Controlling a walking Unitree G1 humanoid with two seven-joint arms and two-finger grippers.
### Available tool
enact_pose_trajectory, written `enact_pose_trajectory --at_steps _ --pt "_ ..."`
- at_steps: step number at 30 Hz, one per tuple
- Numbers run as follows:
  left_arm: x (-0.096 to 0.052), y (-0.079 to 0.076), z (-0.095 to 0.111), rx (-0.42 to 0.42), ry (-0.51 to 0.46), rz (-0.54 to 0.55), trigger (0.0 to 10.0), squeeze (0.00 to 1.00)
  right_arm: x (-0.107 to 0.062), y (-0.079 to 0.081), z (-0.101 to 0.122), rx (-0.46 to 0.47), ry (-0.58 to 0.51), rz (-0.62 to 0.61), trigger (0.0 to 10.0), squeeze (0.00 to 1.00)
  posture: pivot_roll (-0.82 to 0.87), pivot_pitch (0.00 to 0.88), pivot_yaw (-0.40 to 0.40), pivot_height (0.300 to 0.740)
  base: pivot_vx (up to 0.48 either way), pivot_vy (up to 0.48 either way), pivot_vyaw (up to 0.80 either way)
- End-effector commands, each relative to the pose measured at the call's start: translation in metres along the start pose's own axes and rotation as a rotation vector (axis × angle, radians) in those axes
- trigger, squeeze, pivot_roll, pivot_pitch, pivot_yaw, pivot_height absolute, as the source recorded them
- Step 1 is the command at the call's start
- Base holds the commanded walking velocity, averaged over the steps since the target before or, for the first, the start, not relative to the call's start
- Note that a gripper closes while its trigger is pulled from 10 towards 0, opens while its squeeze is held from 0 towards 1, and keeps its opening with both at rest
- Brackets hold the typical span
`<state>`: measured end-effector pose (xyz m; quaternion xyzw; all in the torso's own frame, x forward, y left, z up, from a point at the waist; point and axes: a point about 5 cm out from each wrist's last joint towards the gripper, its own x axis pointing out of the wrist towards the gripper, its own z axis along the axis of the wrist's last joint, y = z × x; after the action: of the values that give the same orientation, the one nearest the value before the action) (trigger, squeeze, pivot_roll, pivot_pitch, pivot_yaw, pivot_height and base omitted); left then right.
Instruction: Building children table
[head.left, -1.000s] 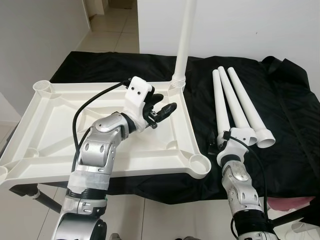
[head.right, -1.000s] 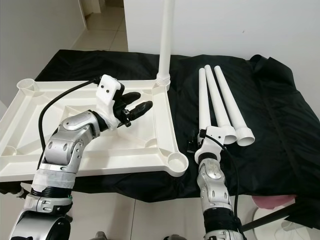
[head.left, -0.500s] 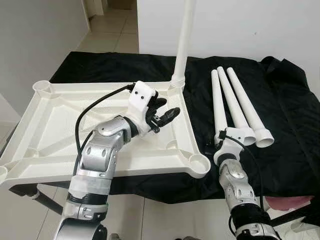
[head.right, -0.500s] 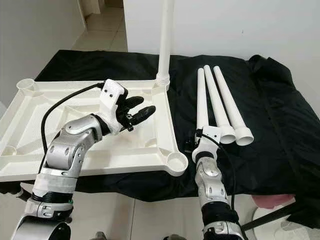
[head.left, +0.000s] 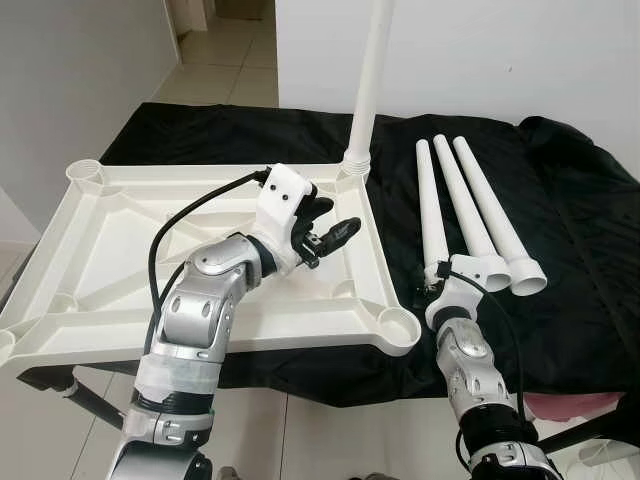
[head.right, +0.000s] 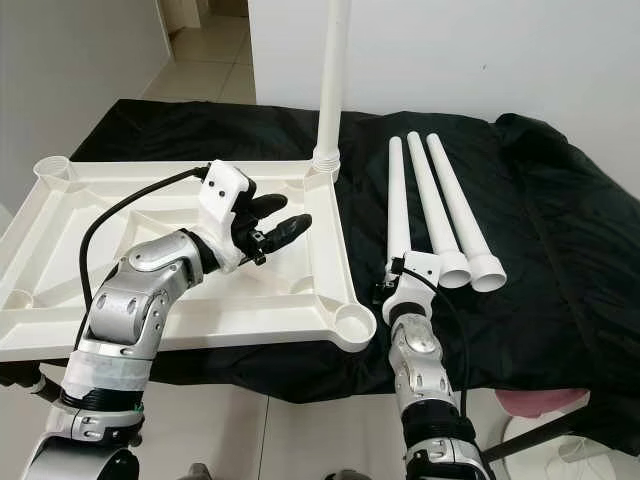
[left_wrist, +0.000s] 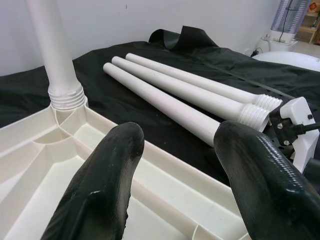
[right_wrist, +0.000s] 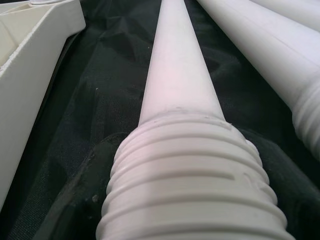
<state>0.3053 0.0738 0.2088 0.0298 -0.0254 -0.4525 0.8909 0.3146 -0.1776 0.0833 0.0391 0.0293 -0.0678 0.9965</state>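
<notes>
The white table top (head.left: 120, 230) lies upside down on a black cloth. One white leg (head.left: 372, 70) stands upright in its far right corner socket. Three loose legs lie side by side on the cloth to the right. My right gripper (head.left: 436, 284) is shut on the threaded end of the nearest leg (head.left: 428, 200), with a black finger (right_wrist: 75, 200) on each side of the thread. The other two legs (head.left: 475, 200) lie just right of it. My left gripper (head.left: 335, 218) hovers open over the table top's underside, near the right rim, holding nothing.
An empty corner socket (head.left: 400, 328) sits at the table top's near right, close to my right arm. More sockets are at the far left (head.left: 85, 173) and near left corners. The black cloth (head.left: 580, 230) drapes over the right side. Tiled floor lies beyond.
My right gripper has shifted a little left with the nearest leg's threaded end, so that leg now lies apart from the other two. My left gripper moved slightly right over the table top.
</notes>
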Motion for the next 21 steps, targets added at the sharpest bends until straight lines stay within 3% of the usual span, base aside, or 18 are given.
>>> enact_pose_trajectory --at_steps 1,6,8,9,10,11,15,17,20,21 --pt "-0.002 0.004 -0.001 0.005 0.004 0.107 10.0 0.00 0.003 -0.002 0.007 -0.004 -0.038 -0.018 10.0 0.00 0.01 0.005 -0.040 0.740 0.000 0.000 0.00" --pt "-0.002 0.004 -0.001 -0.010 -0.001 0.094 10.0 0.00 0.007 -0.003 0.016 -0.057 -0.071 -0.029 10.0 0.00 0.01 0.003 -0.042 0.740 0.000 0.000 0.00" --pt "-0.002 0.006 0.001 -0.028 -0.019 0.071 10.0 0.00 0.015 -0.005 0.029 -0.117 -0.106 -0.043 10.0 0.00 0.01 0.000 -0.043 0.740 0.000 0.000 0.00" --pt "-0.001 0.006 0.003 -0.038 -0.028 0.063 10.0 0.36 0.016 -0.005 0.033 -0.137 -0.114 -0.035 10.0 0.00 0.00 0.000 -0.043 0.740 0.000 0.000 0.00" --pt "-0.001 0.006 0.003 -0.038 -0.028 0.063 10.0 0.36 0.016 -0.005 0.033 -0.137 -0.114 -0.035 10.0 0.00 0.00 0.000 -0.043 0.740 0.000 0.000 0.00" --pt "-0.001 0.006 0.003 -0.052 -0.033 0.047 10.0 1.00 0.017 -0.005 0.037 -0.158 -0.131 -0.030 10.0 0.00 0.00 0.000 -0.043 0.740 0.000 0.000 0.00" --pt "-0.001 0.005 0.004 -0.046 -0.034 0.038 10.0 1.00 0.018 -0.005 0.042 -0.160 -0.153 -0.034 10.0 0.00 0.00 0.000 -0.044 0.740 0.000 0.000 0.00" --pt "0.000 0.005 0.006 -0.043 -0.035 0.032 10.0 1.00 0.019 -0.004 0.052 -0.174 -0.209 -0.024 10.0 0.00 0.00 0.000 -0.045 0.740 0.000 0.000 0.00" --pt "0.004 0.004 0.012 -0.020 -0.048 0.024 10.0 1.00 0.019 0.001 0.085 -0.085 -0.368 0.046 10.0 0.00 0.00 0.000 -0.040 0.740 0.000 0.000 0.00" --pt "0.004 0.004 0.012 -0.020 -0.048 0.024 10.0 1.00 0.019 0.001 0.085 -0.085 -0.368 0.046 10.0 0.00 0.00 0.000 -0.040 0.740 0.000 0.000 0.00"
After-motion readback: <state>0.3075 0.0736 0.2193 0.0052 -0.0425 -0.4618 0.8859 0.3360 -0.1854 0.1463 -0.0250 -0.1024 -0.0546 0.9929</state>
